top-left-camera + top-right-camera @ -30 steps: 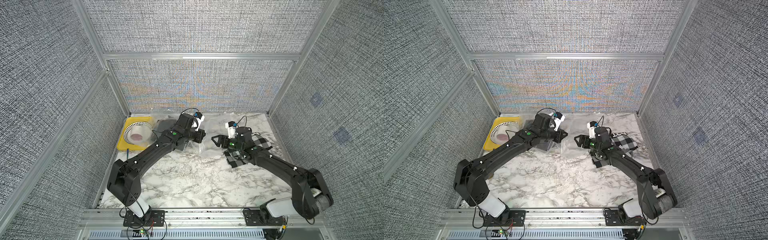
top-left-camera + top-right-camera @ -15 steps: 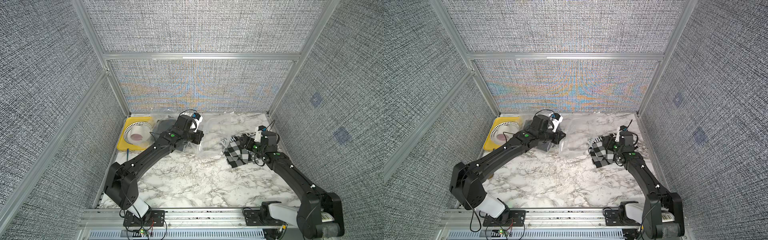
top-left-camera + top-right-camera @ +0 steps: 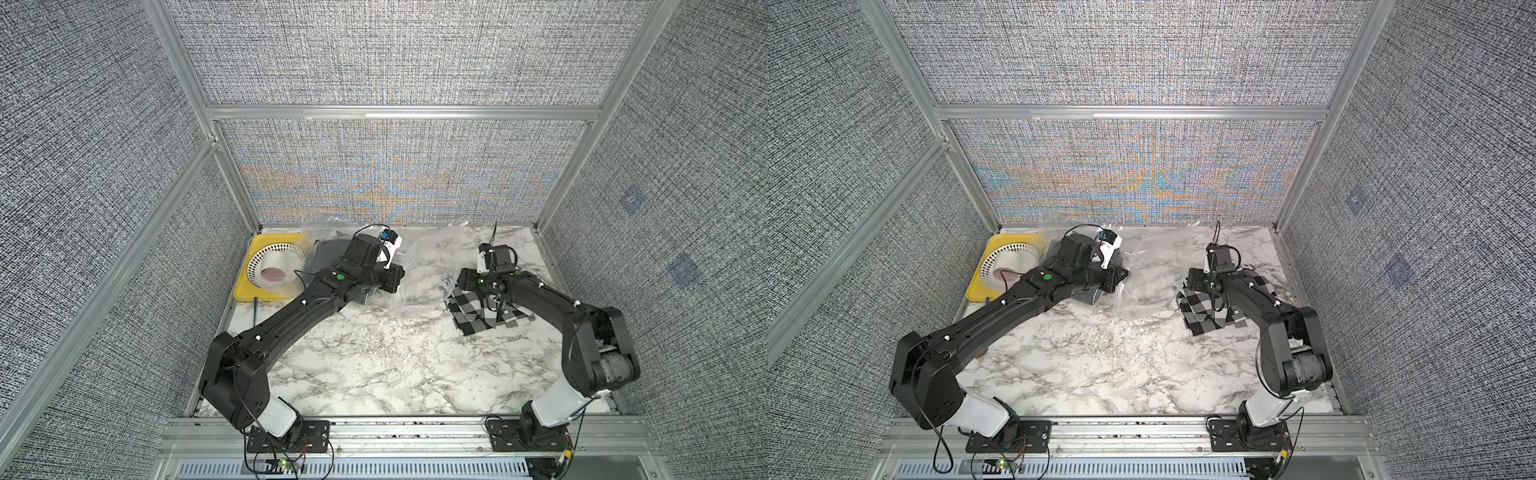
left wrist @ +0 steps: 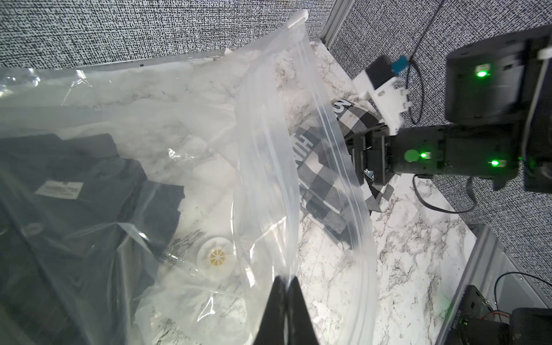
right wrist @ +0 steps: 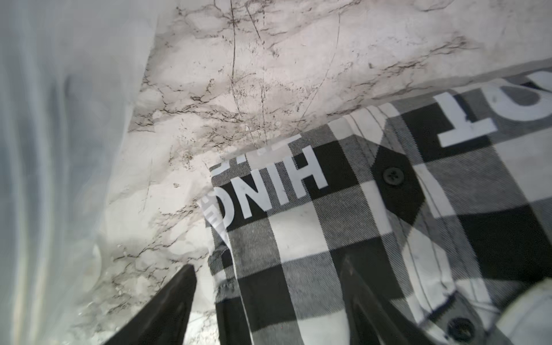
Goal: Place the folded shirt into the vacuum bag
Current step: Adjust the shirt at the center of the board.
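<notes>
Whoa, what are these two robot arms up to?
The left hand pinches the rim of a large clear plastic vacuum bag, holding its mouth up; a dark garment lies inside. The right hand, open, straddles an edge of the black-and-white checked folded shirt on the marble table, outside the bag.

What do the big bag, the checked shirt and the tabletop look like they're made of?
The bag: clear glossy plastic film, creased and see-through. The checked shirt: woven cotton-like flannel, matte, twill lines visible. The tabletop: marble-look, veined; possibly laminate.

Overhead pair, wrist close-ups, shared shirt point(image 3: 469, 316)
</notes>
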`<control>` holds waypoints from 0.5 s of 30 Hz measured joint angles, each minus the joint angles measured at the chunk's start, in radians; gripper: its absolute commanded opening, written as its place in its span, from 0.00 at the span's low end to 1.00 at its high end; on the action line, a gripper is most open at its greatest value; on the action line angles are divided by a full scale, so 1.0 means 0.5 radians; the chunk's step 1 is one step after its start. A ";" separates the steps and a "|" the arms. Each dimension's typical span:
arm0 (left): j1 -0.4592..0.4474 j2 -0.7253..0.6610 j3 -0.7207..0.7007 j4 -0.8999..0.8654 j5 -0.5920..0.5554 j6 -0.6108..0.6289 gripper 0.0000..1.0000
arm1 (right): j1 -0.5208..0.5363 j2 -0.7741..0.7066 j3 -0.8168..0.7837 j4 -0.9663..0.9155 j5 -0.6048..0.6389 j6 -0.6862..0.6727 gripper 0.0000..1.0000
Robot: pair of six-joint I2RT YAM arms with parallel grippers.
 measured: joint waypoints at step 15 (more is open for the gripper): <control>0.000 -0.031 -0.031 0.011 -0.008 -0.008 0.00 | 0.123 0.472 0.246 -0.068 0.243 -0.065 0.76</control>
